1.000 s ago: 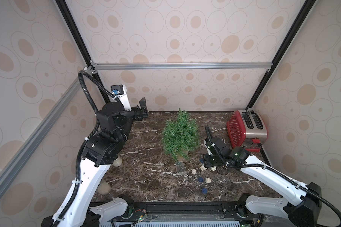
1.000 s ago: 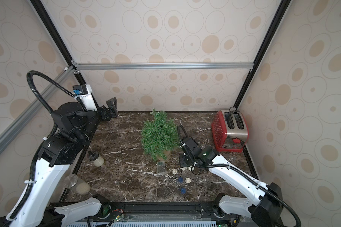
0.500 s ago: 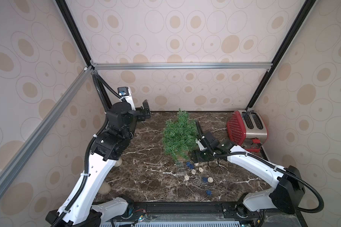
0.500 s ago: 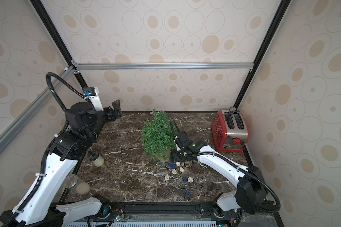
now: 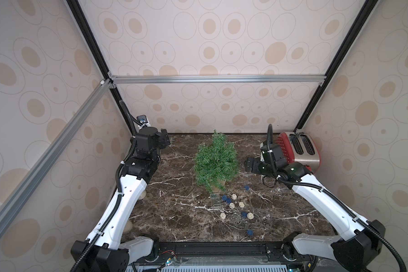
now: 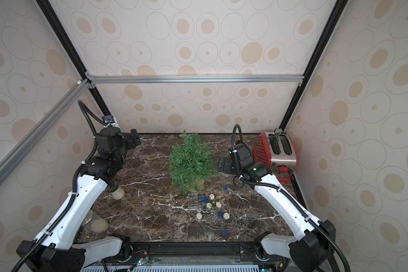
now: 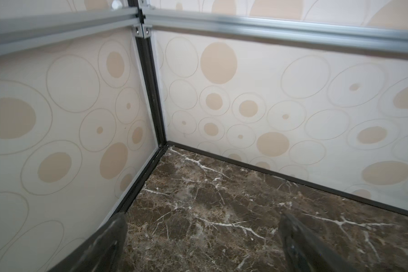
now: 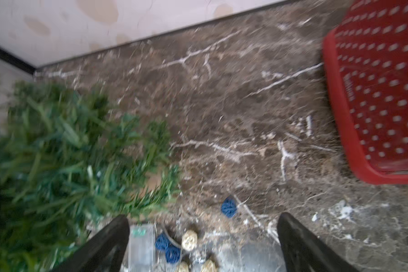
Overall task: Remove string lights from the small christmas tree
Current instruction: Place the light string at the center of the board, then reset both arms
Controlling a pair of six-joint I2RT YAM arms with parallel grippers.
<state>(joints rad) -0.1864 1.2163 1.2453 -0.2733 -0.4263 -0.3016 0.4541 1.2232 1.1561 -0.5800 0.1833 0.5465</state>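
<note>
the string lights (image 5: 232, 205) lay loose on the worktop (image 5: 174, 223), spread just in front of the small christmas tree (image 5: 216, 160). their clear battery box (image 5: 215, 200) lay nearest the pot. the tree stood upright mid-worktop. the right jaws stood open and empty between the tree and the red toaster (image 5: 299, 148). the left jaws stood open and empty near the far left corner.

The small christmas tree (image 5: 216, 160) is seen upright, bushy and green, its tan pot (image 5: 219, 186) half hidden by branches. The string lights (image 5: 232, 205) are spread loosely just before it (cream and blue woven balls on thin wire), the clear battery box (image 5: 214, 200) nearest the pot.
</note>
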